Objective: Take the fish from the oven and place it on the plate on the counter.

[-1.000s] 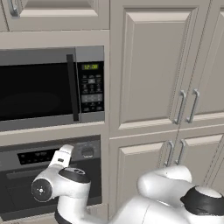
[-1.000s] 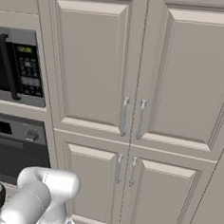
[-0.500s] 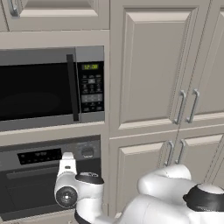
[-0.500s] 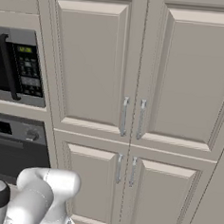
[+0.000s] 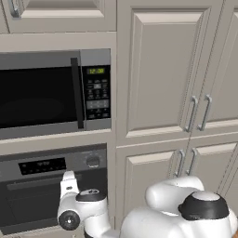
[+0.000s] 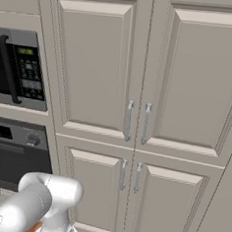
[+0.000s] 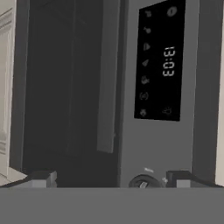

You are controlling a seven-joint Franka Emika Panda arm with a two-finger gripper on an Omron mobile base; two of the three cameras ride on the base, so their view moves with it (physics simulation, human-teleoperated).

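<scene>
in the left base view we see, at the far left, the black-windowed microwave (image 5: 42,95) with its vertical dark handle and keypad, set in a pale beige cabinet wall. directly below it sits the dark grey built-in oven (image 5: 46,186), with a black display strip, a round knob (image 5: 93,161) at the strip's right end and a horizontal bar handle (image 5: 35,182) across its door. the oven door is shut, so we cannot tell where the fish lies. the white arm's wrist stands just in front of the oven door. to the right we see tall beige cabinet doors (image 5: 160,69) with paired metal handles, upper and lower.

in the hand view, which is rolled sideways, we see the pincer (image 7: 111,179) facing the oven front at close range. its two dark fingertips (image 7: 41,178) stand far apart at the lower edge, jaws wide and nothing between them. the bar handle runs vertically here, and the lit display (image 7: 159,61) lies right of it, with the knob between the fingertips.
</scene>
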